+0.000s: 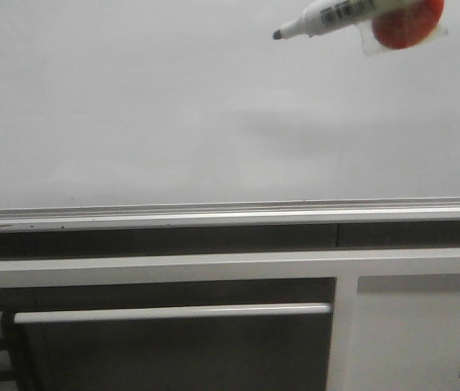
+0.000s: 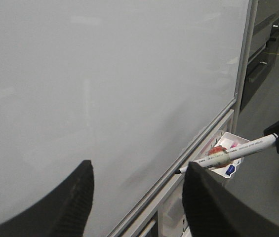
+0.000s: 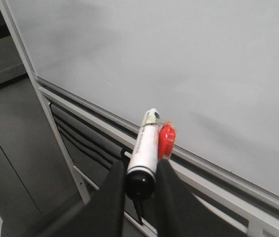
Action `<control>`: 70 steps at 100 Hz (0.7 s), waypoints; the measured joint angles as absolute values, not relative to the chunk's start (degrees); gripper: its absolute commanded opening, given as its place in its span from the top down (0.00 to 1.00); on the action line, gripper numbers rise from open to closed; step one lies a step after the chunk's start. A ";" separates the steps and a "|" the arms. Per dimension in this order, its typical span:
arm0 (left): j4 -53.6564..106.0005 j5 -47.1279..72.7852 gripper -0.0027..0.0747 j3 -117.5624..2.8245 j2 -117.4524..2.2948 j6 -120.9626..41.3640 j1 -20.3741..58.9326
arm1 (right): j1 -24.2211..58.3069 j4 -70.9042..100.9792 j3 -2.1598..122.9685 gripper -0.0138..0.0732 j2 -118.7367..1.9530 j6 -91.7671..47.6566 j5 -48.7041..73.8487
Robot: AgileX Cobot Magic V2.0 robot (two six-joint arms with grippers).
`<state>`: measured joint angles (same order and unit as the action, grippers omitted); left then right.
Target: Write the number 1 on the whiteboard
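Pale grey and glossy, the whiteboard (image 1: 173, 106) fills the front view above its aluminium tray rail (image 1: 230, 213), and no number 1 shows on it in any view — the stroke is not yet drawn.

The risk, as I judge it, lies in the contact. The marker (image 1: 327, 16) is held at a slant, tip towards the board but apparently apart from it. If it comes in too shallow the nib may skate and leave a faint or broken line; pressed too hard, the barrel could slip or twist, since it is gripped only near its black rear end. A red disc (image 3: 166, 140) taped to the barrel could also foul the board before the nib does.

The right claw (image 3: 139, 185) is pressed together on the marker (image 3: 146, 145), its fingers pinching the barrel's tail on either side. The left claw (image 2: 137, 197) hangs spread wide, holding nothing, near the whiteboard (image 2: 104, 84) without touching it.
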<state>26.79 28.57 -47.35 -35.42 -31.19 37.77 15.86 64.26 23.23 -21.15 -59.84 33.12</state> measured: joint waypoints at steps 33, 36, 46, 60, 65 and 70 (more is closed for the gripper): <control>27.36 27.42 0.49 -43.70 -33.11 -31.19 37.77 | 15.86 70.90 18.86 0.89 -21.15 -65.37 32.38; 27.36 27.42 0.49 -43.67 -33.11 -31.19 37.77 | 15.86 71.67 18.86 0.89 -21.15 -66.60 31.91; 27.44 26.53 0.49 -43.67 -33.11 -31.19 37.77 | 15.86 73.66 18.86 0.89 -21.15 -69.19 30.26; 27.44 25.21 0.49 -43.67 -33.01 -31.19 37.77 | 15.86 74.76 18.86 0.89 -21.15 -70.99 28.47; 27.44 24.89 0.49 -43.67 -32.99 -31.19 37.77 | 15.86 75.60 18.86 0.89 -21.15 -72.03 27.72; 27.48 24.57 0.49 -43.67 -32.99 -31.19 37.77 | 15.86 77.11 18.86 0.89 -21.15 -73.36 27.13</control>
